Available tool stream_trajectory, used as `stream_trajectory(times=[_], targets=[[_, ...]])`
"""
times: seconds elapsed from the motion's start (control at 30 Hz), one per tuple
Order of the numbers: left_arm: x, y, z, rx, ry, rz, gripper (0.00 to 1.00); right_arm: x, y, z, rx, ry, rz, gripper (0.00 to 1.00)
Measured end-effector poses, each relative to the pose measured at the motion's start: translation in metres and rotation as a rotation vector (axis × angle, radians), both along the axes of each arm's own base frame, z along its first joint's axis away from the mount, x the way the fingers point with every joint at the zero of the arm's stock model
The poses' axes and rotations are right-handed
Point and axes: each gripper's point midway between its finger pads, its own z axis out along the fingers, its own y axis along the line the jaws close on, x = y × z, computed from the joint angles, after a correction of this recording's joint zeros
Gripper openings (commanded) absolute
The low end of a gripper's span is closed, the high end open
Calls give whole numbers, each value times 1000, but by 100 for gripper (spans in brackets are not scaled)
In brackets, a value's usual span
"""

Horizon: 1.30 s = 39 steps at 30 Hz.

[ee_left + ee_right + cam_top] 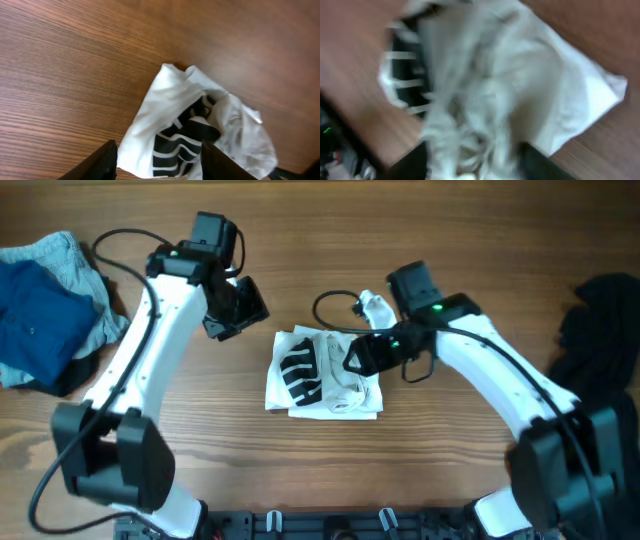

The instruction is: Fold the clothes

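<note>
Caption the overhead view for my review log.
Folded white shirt mid-frame, right claw over it, left claw clear of it; blue garments far left, black garment far right.

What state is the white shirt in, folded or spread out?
Folded: the white shirt lies as a compact, roughly square bundle with stacked layers, its top layer rumpled.

White shirt [330, 385] w/ black bars, navy garment [35, 315].

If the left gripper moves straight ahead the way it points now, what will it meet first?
The left gripper would probably meet the white shirt first; it lies straight ahead between the fingers, though depth is unclear.
</note>
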Motion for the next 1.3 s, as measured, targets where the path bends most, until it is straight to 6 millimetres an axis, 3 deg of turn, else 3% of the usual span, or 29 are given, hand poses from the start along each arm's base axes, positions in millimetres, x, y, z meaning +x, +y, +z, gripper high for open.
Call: stream_trajectory(times=[0.03,0.13,0.17,0.27,0.37,0.43,0.53,0.6,0.63,0.77,0.87,0.9,0.93,1.0,1.17,1.23,1.3], targets=[[-1,-3,-9,6,25,-12,51,3,-12,-20,-96,45,-90,37],[-10,-14,-34,27,101,-67,46,8,-66,-57,-372,149,-411,43],[-14,-16,-39,32,116,-78,46,12,-94,-60,-446,170,-569,45],[-38,-27,-55,52,179,-134,46,24,-115,-60,-448,167,-680,47],[-50,-40,-59,62,197,-193,48,17,-110,-60,-428,198,-642,48],[-52,-43,-59,64,195,-213,50,16,-103,-49,-380,191,-615,48],[-48,-38,-59,69,188,-203,55,20,-73,3,-181,72,-470,49],[-41,-33,-59,67,168,-188,56,5,-49,28,-91,22,-302,50],[-35,-32,-60,65,148,-181,58,-9,-37,30,-77,34,-213,50],[-31,-32,-60,66,134,-178,60,-36,-6,28,-61,38,-44,51],[-30,-29,-60,82,130,-175,60,-55,6,17,-70,55,25,53],[-30,-29,-60,84,130,-175,60,-57,6,13,-83,56,21,52],[-30,-28,-60,87,130,-175,60,-56,4,9,-100,51,7,44],[-31,-28,-60,88,134,-175,60,-54,0,1,-117,46,-19,5],[-32,-27,-60,92,138,-175,60,-52,-10,-11,-169,82,-165,4],[-35,-26,-61,96,152,-175,60,-79,-65,-23,-456,204,-388,4],[-38,-25,-61,99,161,-175,60,-88,-92,-30,-584,219,-511,5]])
